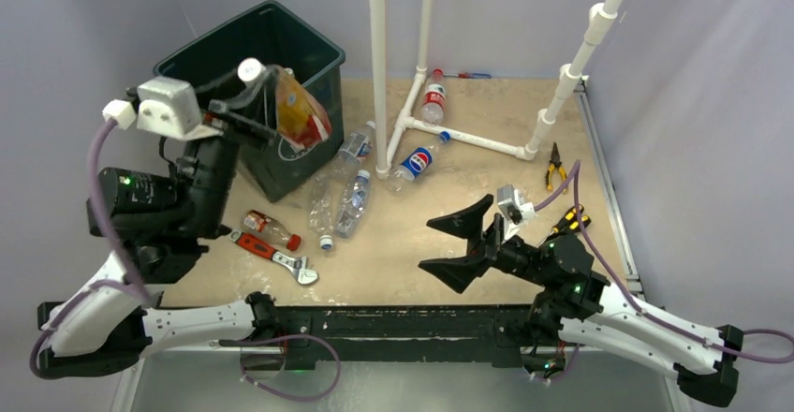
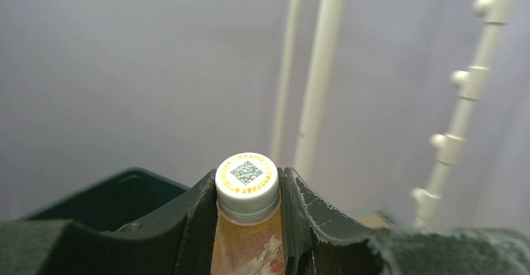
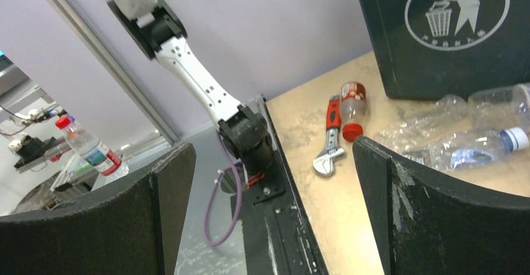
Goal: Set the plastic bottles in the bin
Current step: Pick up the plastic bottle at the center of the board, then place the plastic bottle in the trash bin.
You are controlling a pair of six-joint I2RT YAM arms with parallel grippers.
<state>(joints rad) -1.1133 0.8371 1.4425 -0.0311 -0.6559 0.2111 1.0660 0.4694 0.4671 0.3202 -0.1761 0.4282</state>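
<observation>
The left pincer point(image 2: 248, 176) pinches an orange-labelled bottle point(image 2: 247, 245) just below its cap, above the bin point(image 1: 272, 42), while the right pincer point(image 1: 459, 243) stands spread and empty.

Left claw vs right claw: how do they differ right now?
1. The left claw is shut on an orange-labelled bottle, gripping just below its white cap; the right claw is wide open and holds nothing.
2. The left claw is raised at the rim of the bin; the right claw is lower, but well above the table.
Shared: both have the same black two-finger build.
</observation>
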